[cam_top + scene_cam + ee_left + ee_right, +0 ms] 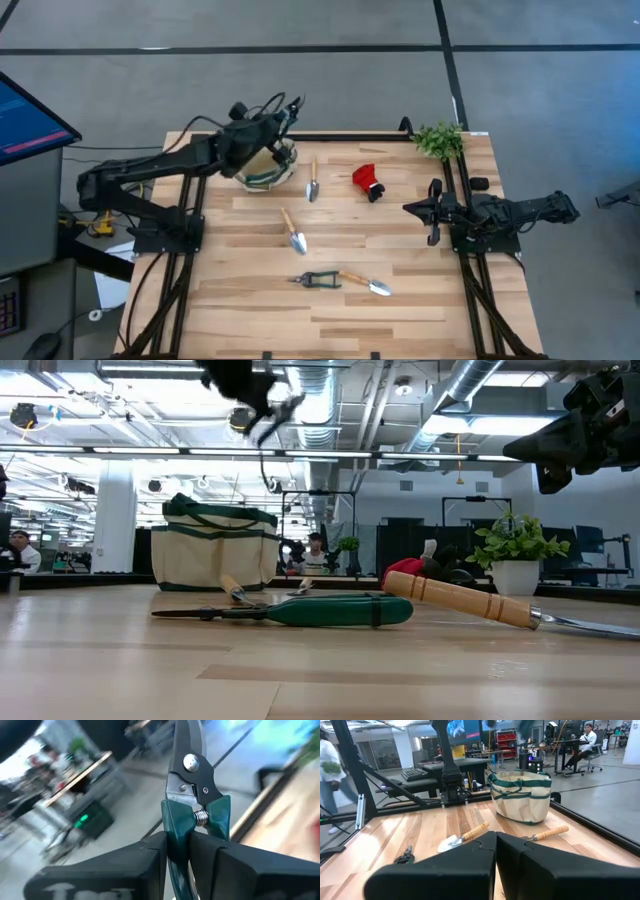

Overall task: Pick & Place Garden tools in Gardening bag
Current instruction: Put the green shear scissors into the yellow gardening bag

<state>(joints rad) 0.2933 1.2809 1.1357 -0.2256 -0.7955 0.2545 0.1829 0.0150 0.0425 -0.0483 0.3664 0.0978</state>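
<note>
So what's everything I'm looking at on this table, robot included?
Gardening bag: one, beige with green trim, back left.
Trowels: three, wooden handles, silver blades, mid-table.
Pruning shears: two, green handles; one lying near the front, one held up.
Glove piece: one, red, back middle.
Plant: one, green, back right corner.
Left claw: gripping shears above the bag.
Right claw: shut, empty, right edge.
</note>
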